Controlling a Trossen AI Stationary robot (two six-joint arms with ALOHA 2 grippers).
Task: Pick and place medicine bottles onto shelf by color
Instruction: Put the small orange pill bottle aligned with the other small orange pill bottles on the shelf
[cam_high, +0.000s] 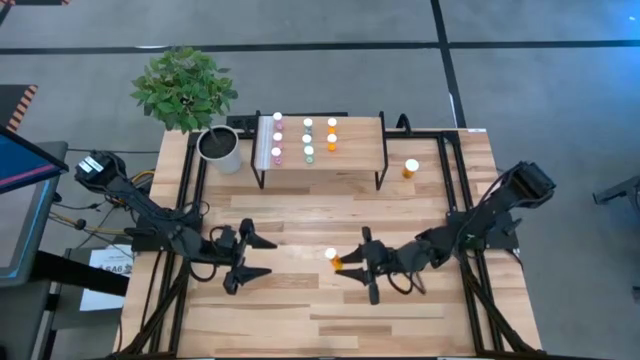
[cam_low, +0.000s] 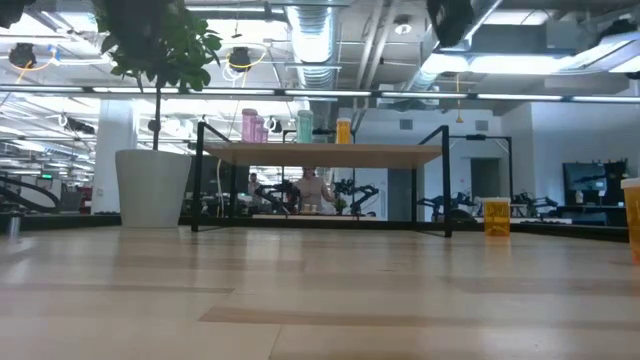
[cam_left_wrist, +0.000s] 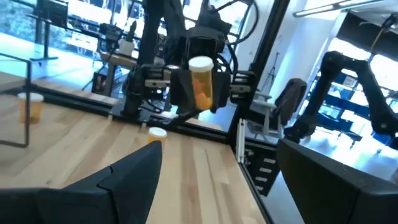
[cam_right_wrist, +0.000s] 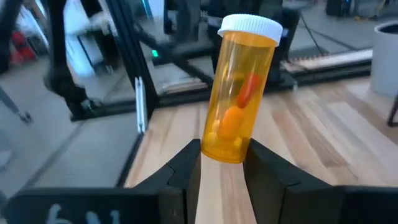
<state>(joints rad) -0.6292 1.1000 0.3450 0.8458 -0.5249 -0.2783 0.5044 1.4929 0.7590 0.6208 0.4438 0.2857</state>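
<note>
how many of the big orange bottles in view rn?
3. One large orange bottle is clamped upright in the right tool mid-table; two others stand on the table, one right of the shelf and one under the right arm.

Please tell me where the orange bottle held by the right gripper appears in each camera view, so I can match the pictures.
High view: orange bottle below centre, in the right gripper.
Low view: not in it.
Left wrist view: upper centre, between dark fingers.
Right wrist view: centre, upright.
Shared landmark: the second orange bottle standing beside the shelf, also at the left wrist view's left edge.
</note>
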